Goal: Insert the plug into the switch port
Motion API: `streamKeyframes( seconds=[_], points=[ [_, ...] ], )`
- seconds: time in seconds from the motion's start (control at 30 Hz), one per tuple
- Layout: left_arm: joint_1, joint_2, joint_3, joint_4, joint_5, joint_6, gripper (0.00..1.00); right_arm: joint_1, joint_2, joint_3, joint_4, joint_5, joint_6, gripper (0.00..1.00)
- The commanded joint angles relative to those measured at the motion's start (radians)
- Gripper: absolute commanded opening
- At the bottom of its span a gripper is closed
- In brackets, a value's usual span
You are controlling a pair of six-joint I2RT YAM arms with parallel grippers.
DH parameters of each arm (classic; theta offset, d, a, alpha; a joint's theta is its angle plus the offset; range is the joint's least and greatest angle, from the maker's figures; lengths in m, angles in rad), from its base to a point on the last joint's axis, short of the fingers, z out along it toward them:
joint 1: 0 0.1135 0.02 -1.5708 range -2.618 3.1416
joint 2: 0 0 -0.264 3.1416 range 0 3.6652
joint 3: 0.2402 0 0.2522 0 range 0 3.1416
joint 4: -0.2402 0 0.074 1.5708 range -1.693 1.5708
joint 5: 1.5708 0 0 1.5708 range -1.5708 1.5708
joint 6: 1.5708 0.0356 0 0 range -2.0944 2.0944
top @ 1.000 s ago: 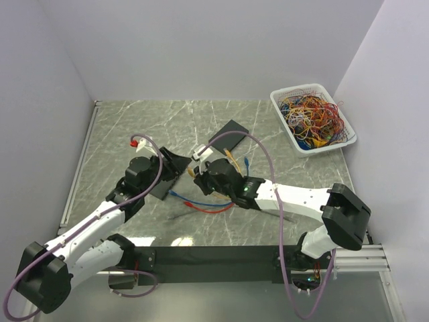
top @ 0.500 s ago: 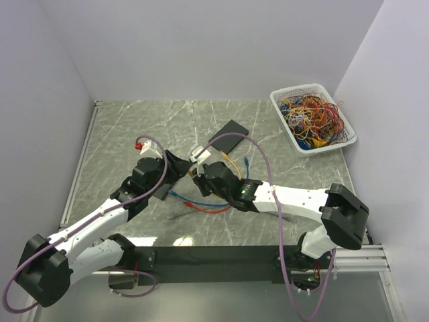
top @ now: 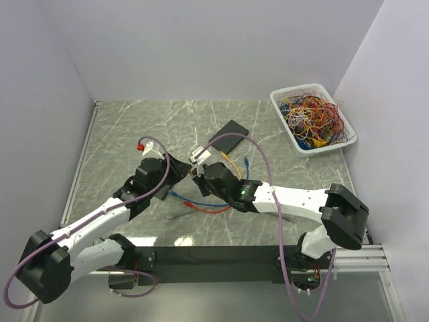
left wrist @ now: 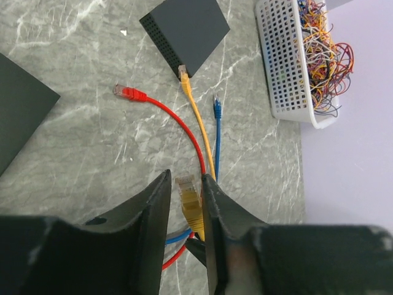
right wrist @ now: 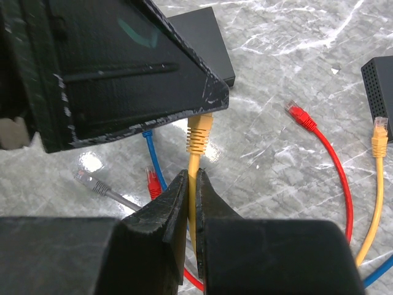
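Left tool (left wrist: 186, 178) has dipped slightly beside right tool (right wrist: 191, 178), jaws narrow, pinching yellow plug (left wrist: 188, 195) above worktop (top: 134, 121). Right tool clamps yellow cable (right wrist: 194, 161) just below plug. Prob. a handover for better aim; switch (top: 228, 135) sits further right, plug not yet in.

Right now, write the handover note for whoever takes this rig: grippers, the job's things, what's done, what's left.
Right gripper: shut on the yellow cable just behind its plug.
Left gripper: fingers either side of that plug; whether they pinch it is unclear.
Switch: farther out, apart from both grippers. The cable's other end lies at its edge; inserted or not, cannot tell.
Done: plug in hand, between the two arms.
Left: carry it to the switch and push it into a port.
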State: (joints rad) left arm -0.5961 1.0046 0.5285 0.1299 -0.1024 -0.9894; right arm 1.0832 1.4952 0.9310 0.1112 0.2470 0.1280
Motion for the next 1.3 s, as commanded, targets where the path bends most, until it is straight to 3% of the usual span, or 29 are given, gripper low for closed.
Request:
streamKeyframes(
  seconds=[0.0,0.23,0.37,0.5,0.6,0.63,0.7,0.73,1.07,1.27],
  points=[
    [-0.01,0.009,0.047,0.039,0.004,-0.008,0.32,0.011,0.003,0.035,0.048,0.032,-0.013,0.0],
    [-0.019,0.006,0.047,0.04,-0.005,-0.009,0.17,0.02,0.026,0.043,0.05,0.034,-0.01,0.0],
    [-0.021,-0.009,0.036,0.037,-0.022,-0.003,0.01,0.021,0.036,0.049,0.051,0.025,-0.001,0.0],
    [-0.021,-0.041,0.016,0.053,-0.04,0.009,0.0,0.021,0.03,0.043,0.061,-0.017,0.012,0.0],
    [-0.021,-0.09,-0.01,0.085,-0.051,0.054,0.01,0.02,0.008,0.025,0.081,-0.037,0.015,0.23],
    [-0.019,-0.104,-0.028,0.109,-0.057,0.081,0.01,0.02,-0.009,0.02,0.085,-0.046,0.015,0.34],
    [-0.019,-0.148,-0.051,0.14,-0.062,0.11,0.0,0.014,-0.026,0.0,0.103,-0.061,0.021,0.48],
    [-0.019,-0.161,-0.064,0.154,-0.072,0.123,0.0,0.009,-0.039,-0.007,0.11,-0.071,0.021,0.5],
    [-0.014,-0.314,-0.153,0.284,-0.001,0.282,0.01,-0.029,-0.187,-0.087,0.183,-0.176,0.044,0.47],
    [-0.001,-0.42,-0.263,0.462,0.141,0.325,0.0,-0.156,-0.279,-0.116,0.224,-0.49,0.143,0.46]
  ],
)
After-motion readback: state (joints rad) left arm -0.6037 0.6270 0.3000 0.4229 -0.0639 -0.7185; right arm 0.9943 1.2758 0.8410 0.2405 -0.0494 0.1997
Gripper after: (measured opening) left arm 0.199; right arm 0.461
